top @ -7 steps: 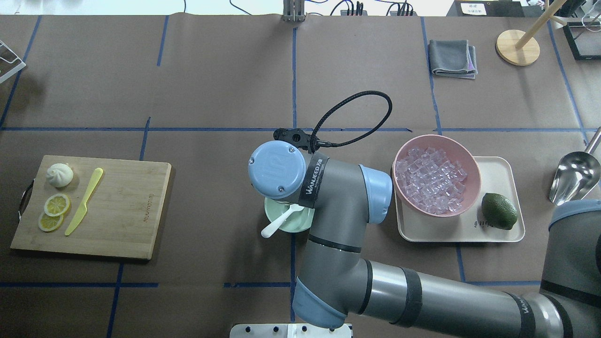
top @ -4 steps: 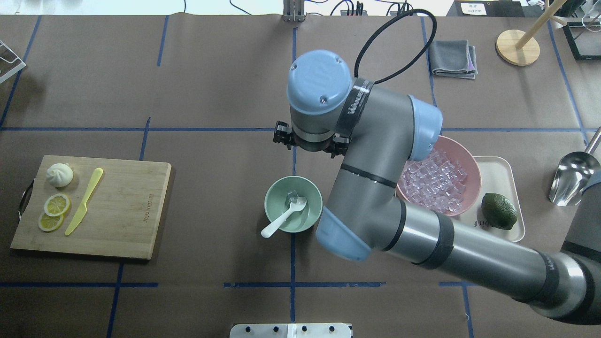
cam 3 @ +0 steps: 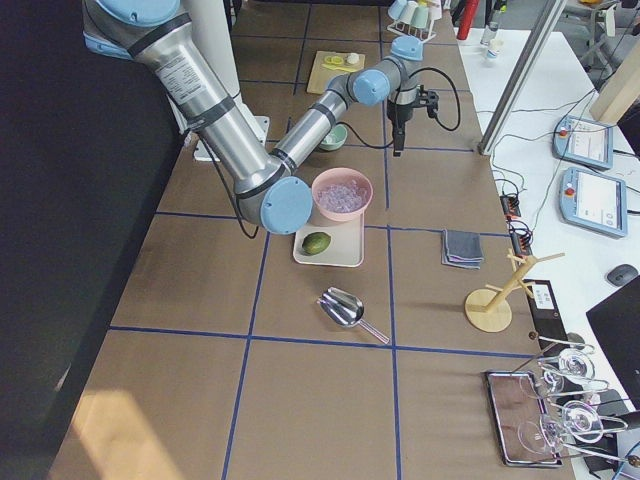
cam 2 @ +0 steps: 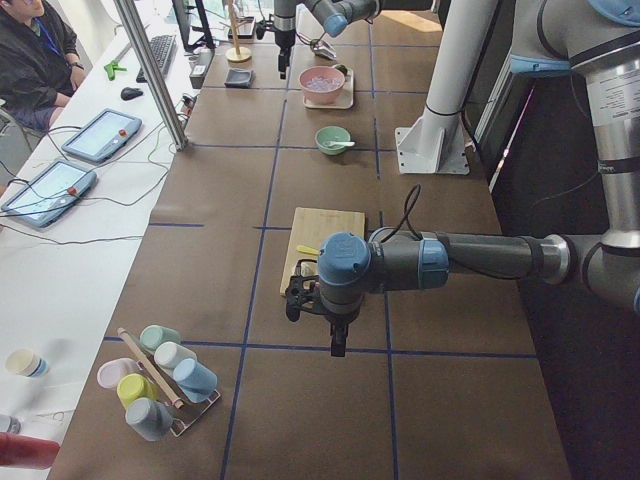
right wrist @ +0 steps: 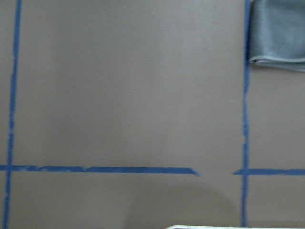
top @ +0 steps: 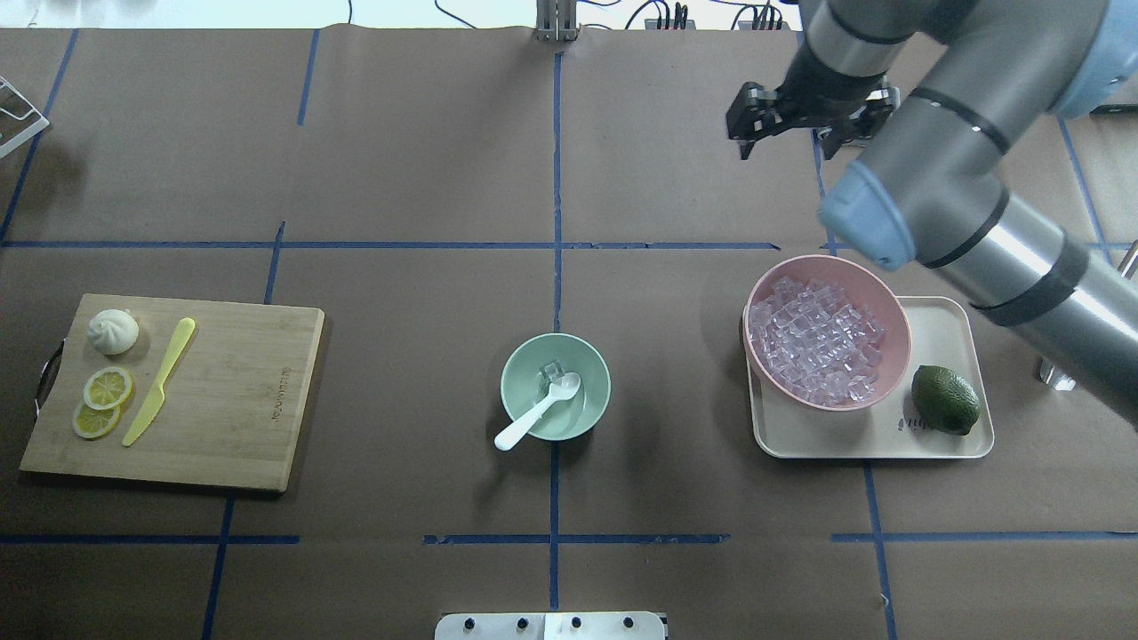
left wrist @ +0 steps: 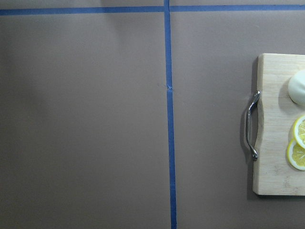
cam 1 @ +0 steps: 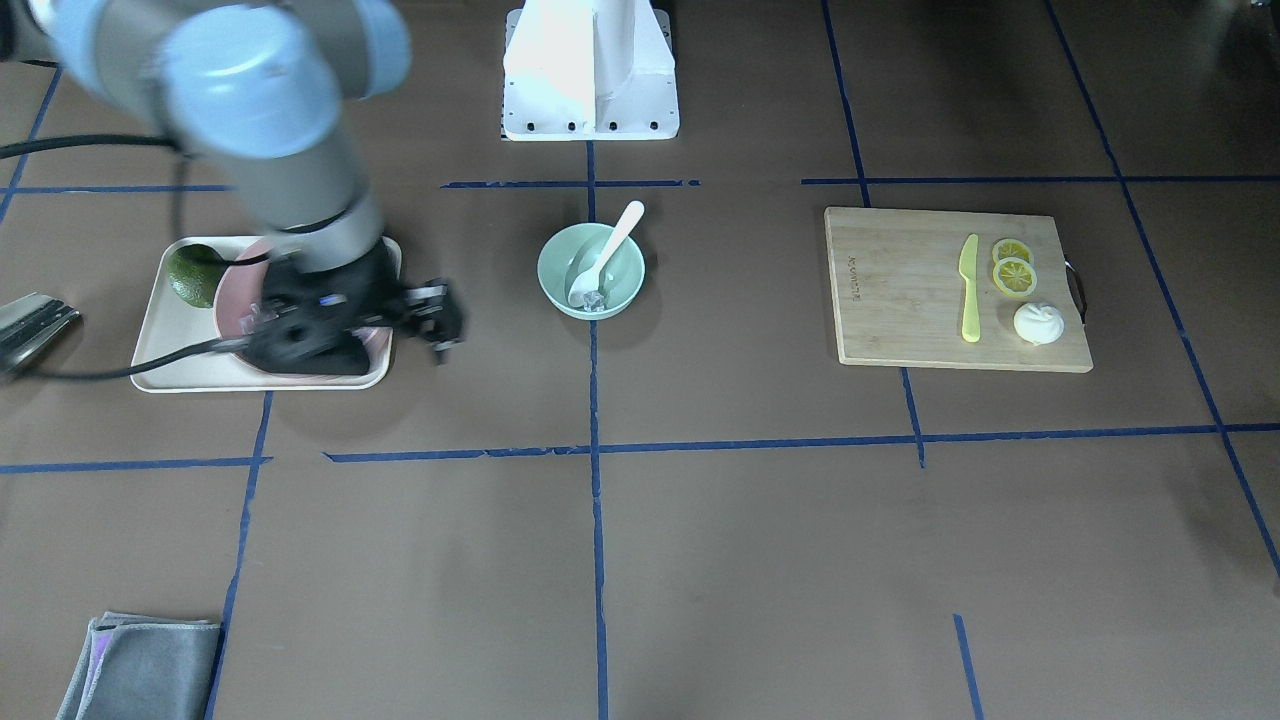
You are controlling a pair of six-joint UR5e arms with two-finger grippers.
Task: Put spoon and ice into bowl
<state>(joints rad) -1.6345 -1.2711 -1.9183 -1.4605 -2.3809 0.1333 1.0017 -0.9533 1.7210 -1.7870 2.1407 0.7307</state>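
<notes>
The mint-green bowl (top: 518, 373) (cam 1: 556, 268) stands at the table's middle. The white spoon (top: 533, 418) (cam 1: 617, 232) lies in it, handle over the rim. A clear ice cube (top: 553, 368) (cam 1: 594, 298) sits in the bowl beside the scoop. The ice pile (top: 816, 342) fills the pink bowl (top: 900, 313). My right gripper (cam 1: 305, 350) (cam 3: 397, 147) hangs high past the pink bowl's far side, blurred; it is open. My left gripper (cam 2: 338, 345) hangs over bare table beyond the cutting board; I cannot tell its state.
The pink bowl and an avocado (top: 945, 400) sit on a cream tray (top: 944, 313). A cutting board (top: 240, 400) holds a yellow-green knife (top: 160, 382), lemon slices and a bun. A grey cloth (cam 1: 140, 665) and a metal scoop (cam 3: 345, 308) lie near the right arm.
My right arm rose from over the green bowl and swung away to the far right, past the pink bowl. The spoon and the ice cube stay in the green bowl.
</notes>
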